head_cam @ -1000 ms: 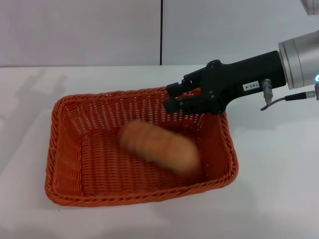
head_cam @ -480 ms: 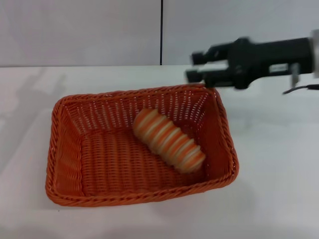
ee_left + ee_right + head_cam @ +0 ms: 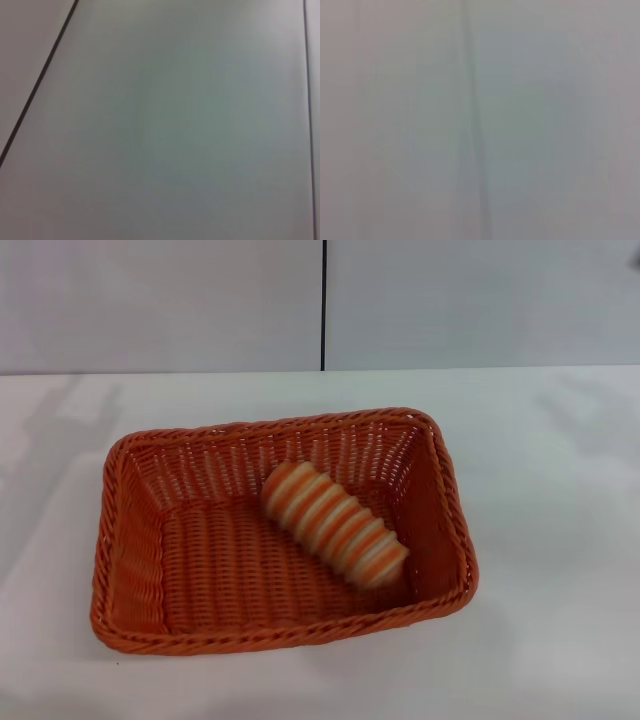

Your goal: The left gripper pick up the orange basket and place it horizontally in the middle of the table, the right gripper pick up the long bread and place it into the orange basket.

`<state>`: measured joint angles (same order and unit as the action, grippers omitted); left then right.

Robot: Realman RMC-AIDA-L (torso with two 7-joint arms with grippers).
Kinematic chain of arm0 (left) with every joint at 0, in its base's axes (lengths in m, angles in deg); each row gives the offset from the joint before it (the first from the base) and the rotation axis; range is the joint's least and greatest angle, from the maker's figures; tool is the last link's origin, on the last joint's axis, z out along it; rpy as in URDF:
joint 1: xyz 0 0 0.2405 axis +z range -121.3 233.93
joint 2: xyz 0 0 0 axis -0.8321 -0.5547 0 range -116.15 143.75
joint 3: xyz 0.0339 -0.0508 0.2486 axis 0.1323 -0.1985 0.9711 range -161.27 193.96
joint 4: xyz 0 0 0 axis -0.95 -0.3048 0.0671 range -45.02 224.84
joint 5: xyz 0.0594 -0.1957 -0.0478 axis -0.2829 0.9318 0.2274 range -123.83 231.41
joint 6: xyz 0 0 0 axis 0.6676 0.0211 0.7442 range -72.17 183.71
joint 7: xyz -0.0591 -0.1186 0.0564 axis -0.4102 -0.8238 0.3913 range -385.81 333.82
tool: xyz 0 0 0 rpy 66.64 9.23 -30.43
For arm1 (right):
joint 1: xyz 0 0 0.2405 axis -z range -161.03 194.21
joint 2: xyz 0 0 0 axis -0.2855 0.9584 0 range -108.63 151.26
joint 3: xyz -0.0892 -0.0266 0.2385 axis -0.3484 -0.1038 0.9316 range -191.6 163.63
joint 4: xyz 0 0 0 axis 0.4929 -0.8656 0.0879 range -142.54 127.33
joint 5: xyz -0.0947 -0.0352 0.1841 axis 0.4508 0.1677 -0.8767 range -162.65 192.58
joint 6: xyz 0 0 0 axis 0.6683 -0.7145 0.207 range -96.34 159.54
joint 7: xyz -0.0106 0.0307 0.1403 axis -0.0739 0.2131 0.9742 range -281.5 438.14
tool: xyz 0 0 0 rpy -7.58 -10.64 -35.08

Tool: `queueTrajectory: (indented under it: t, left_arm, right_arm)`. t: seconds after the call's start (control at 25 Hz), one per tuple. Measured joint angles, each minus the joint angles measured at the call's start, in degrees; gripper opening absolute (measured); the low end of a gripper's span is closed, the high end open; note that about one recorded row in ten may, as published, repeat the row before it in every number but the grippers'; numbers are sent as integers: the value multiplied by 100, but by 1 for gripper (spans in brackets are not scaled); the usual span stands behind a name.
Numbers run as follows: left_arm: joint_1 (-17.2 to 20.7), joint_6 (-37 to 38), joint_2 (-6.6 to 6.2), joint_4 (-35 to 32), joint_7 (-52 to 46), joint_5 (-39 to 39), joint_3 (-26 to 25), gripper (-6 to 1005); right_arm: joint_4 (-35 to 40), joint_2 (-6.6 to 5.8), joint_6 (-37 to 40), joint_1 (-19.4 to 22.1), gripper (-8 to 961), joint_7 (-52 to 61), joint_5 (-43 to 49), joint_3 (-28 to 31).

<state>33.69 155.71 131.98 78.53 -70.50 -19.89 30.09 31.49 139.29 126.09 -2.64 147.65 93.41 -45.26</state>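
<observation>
1. The orange basket (image 3: 130, 560) is seen resting on the table (image 3: 560, 540), long side across the head view, a little toward 9 o'clock of centre
2. The long bread (image 3: 335, 524) is laid inside it, slanted from 11 to 5 o'clock, its lower end near the 3 o'clock wall
3. Neither gripper is shown in any view, so the fingers' state cannot be told
4. Only blank grey panels with thin seams are shown by both wrist views

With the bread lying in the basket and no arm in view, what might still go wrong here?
Little seems at stake. The long bread lies diagonally inside the orange basket, one end near the right wall; being rounded, it might roll if the basket is bumped. The basket sits slightly askew on the table, so "horizontal" placement may be judged imperfect. Neither gripper is visible.
</observation>
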Motion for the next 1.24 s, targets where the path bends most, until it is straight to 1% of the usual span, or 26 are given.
queueTrajectory:
  t: [0.04, 0.16, 0.2, 0.24, 0.36, 0.4, 0.44, 0.6, 1.24]
  left_arm:
    - [0, 0, 0, 0, 0, 0, 0, 597]
    - [-28, -61, 0, 19, 2, 15, -33, 597]
    - [-37, -81, 1, 21, 5, 19, -51, 597]
    - [-48, -99, 1, 23, 6, 23, -82, 597]
    - [-68, -122, 3, 74, 6, 28, -176, 598]
    - [-71, -126, 3, 85, 6, 29, -198, 598]
    - [-77, -135, 3, 97, 7, 32, -240, 598]
    - [-78, -175, 3, 101, 12, 33, -276, 598]
    - [12, -101, 7, 224, -9, 30, -285, 598]
  right_arm:
    - [0, 0, 0, 0, 527, 0, 0, 0]
    - [-602, 51, 272, 261, 527, -1104, -647, 638]
    - [-1047, 76, 341, 383, 527, -1766, -1029, 961]
    - [-1047, 76, 341, 383, 527, -1766, -1029, 961]
    - [-1663, 80, 386, 473, 528, -2491, -1476, 1382]
    - [-1986, 80, 401, 494, 528, -2837, -1696, 1686]
    - [-1986, 80, 401, 494, 528, -2837, -1696, 1686]
    - [-2475, 84, 377, 499, 528, -3348, -1865, 2207]
    - [-2698, 77, 299, 464, 527, -3383, -1876, 2449]
